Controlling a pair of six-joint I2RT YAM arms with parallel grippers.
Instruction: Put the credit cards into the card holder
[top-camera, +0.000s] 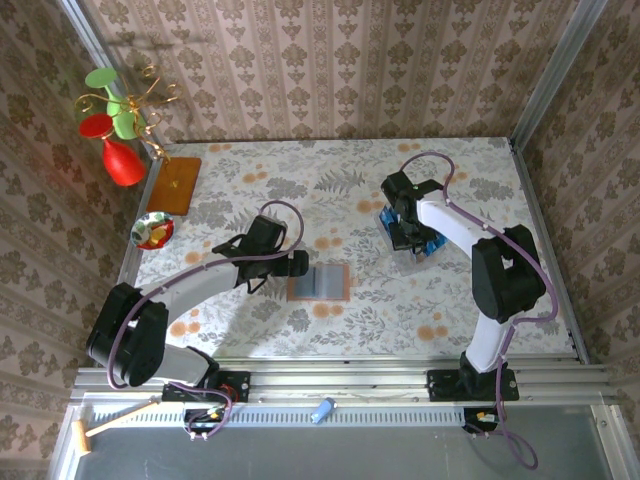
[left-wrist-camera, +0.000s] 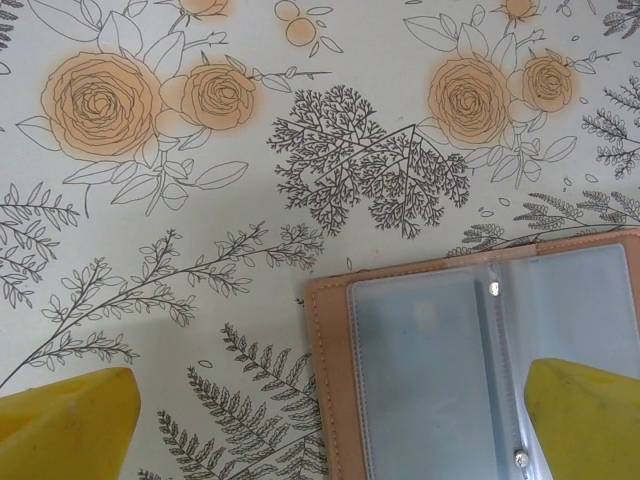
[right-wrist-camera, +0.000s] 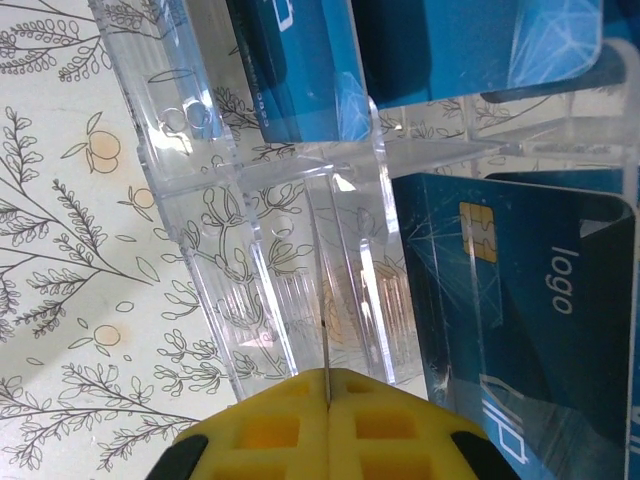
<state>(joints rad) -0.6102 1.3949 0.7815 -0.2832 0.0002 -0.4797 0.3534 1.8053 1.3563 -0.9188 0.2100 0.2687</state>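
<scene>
- Table (top-camera: 480, 180) — covered in floral cloth, with both arms working above it.
- Right arm (top-camera: 505, 270) — stands up from its base, folds at the elbow and reaches back-left over the clear rack. Left arm (top-camera: 180, 295) lies low, stretched toward the middle of the table.
- Clear rack (right-wrist-camera: 200, 200) — transparent slotted plastic on the right half of the table, well apart from the card holder.
- Card holder (left-wrist-camera: 450, 370) — brown, lying open and flat at the table's centre with its clear sleeves facing up. It is probably light and apt to slide, so it should be steadied at an edge.
- Credit cards (right-wrist-camera: 520, 320) — blue, standing in the rack's slots. I judge them thin, stiff, slick and nearly weightless, best pinched across both faces at an exposed edge.
- Left gripper (left-wrist-camera: 327, 420) — spread wide, hovering over the holder's left border, one finger above the cloth and the other above a sleeve.
- Right gripper (right-wrist-camera: 325, 430) — fingers pressed together at the rack. A thin sliver runs up from the seam; I cannot tell whether it is a card or a rack wall.
</scene>
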